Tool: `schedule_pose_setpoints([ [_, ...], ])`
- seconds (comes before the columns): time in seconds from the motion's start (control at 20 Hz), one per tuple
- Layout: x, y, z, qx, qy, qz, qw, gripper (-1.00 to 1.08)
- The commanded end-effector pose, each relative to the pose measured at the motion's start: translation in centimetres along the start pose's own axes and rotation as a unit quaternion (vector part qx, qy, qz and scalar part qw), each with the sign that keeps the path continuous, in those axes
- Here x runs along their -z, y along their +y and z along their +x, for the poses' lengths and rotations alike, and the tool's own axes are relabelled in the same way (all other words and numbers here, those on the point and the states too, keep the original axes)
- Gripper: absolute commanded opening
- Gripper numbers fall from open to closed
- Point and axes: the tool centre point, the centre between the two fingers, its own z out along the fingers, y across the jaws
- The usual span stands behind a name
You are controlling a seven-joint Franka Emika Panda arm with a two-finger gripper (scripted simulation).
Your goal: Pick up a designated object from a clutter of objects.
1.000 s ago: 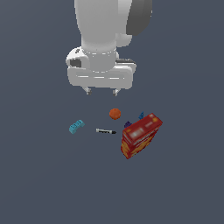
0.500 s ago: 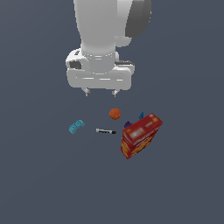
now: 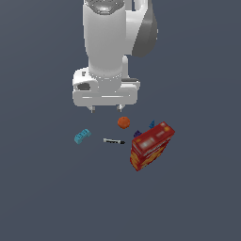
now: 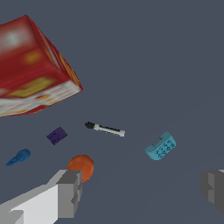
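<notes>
moved: gripper has dropped slightly toward the clutter | gripper: jaws spread wide, empty | target: cyan brick, right of frame centre | relation: cyan brick below gripper, long axis diagonal
</notes>
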Motion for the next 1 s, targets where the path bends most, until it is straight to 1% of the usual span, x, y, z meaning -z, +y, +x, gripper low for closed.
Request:
schedule_pose_setpoints([
  [0.0, -1.4, 0.3, 0.1, 0.033, -0.003, -0.006, 0.9994, 1.0],
  [0.1, -2.8, 0.5, 0.3, 0.064, -0.006, -0.011, 0.9978, 1.0],
  [0.25, -4.8, 0.7, 0.4, 0.113, -0.01, -0.017, 0.9934, 1.0],
  [0.4, -6.7, 0.8, 0.4, 0.162, -0.014, -0.02, 0.9865, 1.0],
  [0.5, -8.0, 0.8, 0.4, 0.194, -0.016, -0.021, 0.9806, 1.0],
  [0.7, -10.6, 0.8, 0.4, 0.26, -0.018, -0.021, 0.9653, 1.0],
  [0.8, -11.8, 0.6, 0.3, 0.292, -0.018, -0.02, 0.9559, 1.0],
  [0.95, -13.6, 0.4, 0.2, 0.341, -0.017, -0.016, 0.9399, 1.0],
])
